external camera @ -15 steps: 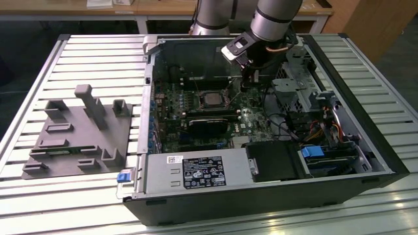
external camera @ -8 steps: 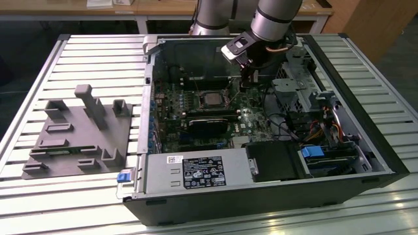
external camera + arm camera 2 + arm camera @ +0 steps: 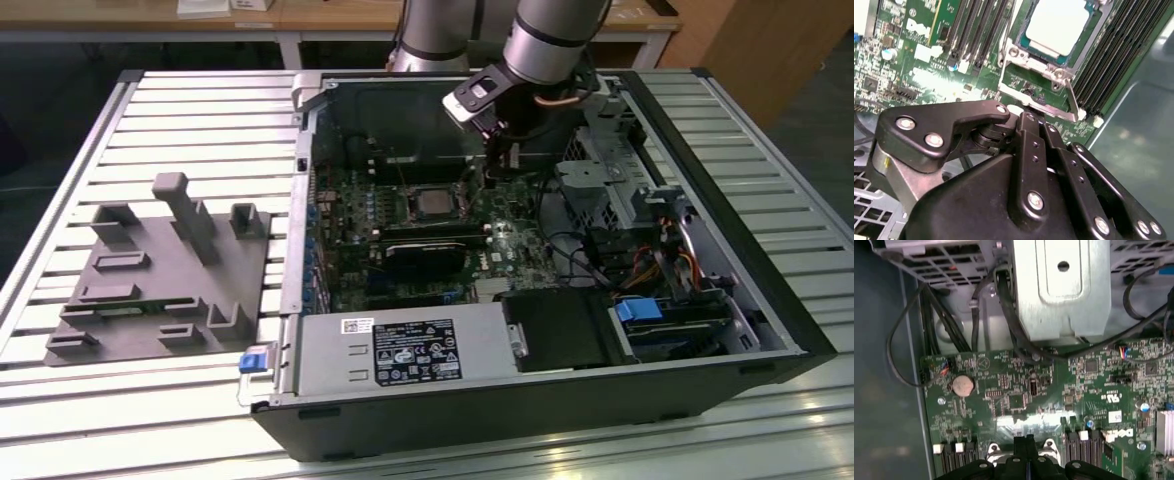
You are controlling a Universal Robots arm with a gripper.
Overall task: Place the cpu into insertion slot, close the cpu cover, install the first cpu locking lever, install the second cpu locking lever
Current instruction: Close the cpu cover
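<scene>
Cpu (image 3: 1059,25): sitting flat in insertion slot (image 3: 404,206), centre of the exterior view. Bright top and green edges showing bare, not framed by cpu cover (image 3: 1036,62). Cover still raised open beside it; full seating hard to tell.

End effector (image 3: 1029,116): fingers lying together, nothing seen betw. them. Hanging just beside the slot's edge, tip close to the raised cpu cover. Touching or not: cannot tell.

Step in hand (judgement): closing the cpu cover. Doing it well is looking like this:
- pressing w/ the closed tip on the raised cover's frame only
- swinging it over & down onto the cpu
- keeping off the chip top and the long memory slots (image 3: 979,25) alongside

Containers:
- Pc case (image 3: 467,420): lying open on slatted worktop (image 3: 187,110), holding green board (image 3: 1019,390), black module (image 3: 427,258) and metal drive cage (image 3: 1059,290).
- Grey fixture tray (image 3: 160,270): exterior view's left, carrying upright posts. Pocket contents: cannot tell.
</scene>
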